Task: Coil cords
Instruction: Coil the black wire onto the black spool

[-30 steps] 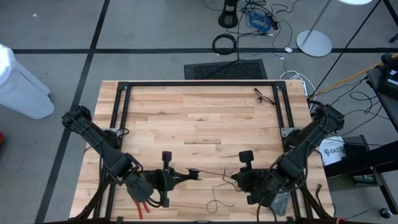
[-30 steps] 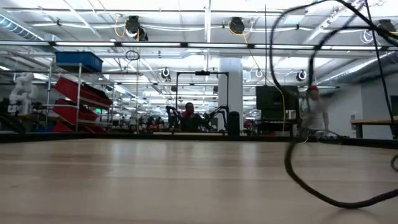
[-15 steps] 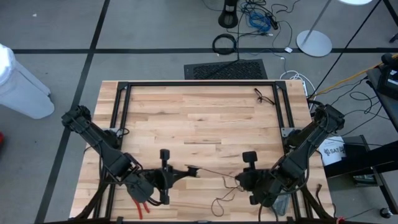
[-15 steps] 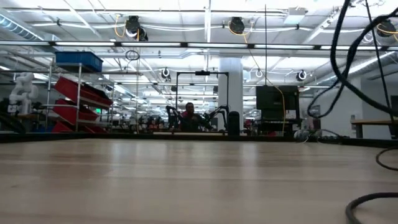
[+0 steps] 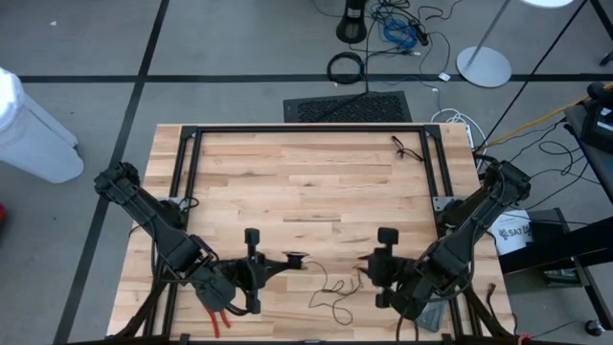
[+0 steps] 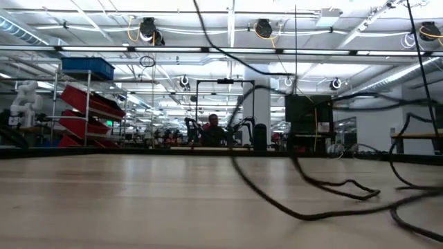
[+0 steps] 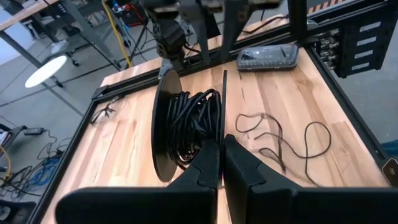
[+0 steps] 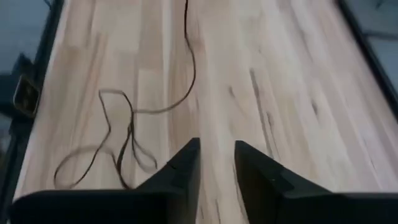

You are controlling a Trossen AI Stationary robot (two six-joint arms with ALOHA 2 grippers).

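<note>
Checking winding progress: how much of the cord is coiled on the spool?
Partly coiled. Black turns wrap the spool held by the left gripper, but the cord trails in loose loops across the table.

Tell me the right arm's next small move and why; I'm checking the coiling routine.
Probably reach back to the loose cord and regrip it: the right gripper stands open and empty, while the left gripper is shut on the partly wound spool.

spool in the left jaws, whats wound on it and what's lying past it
Thin black cord is wound on the spool; its core is covered. Beyond it, loose cord lies squiggled on the table.
</note>
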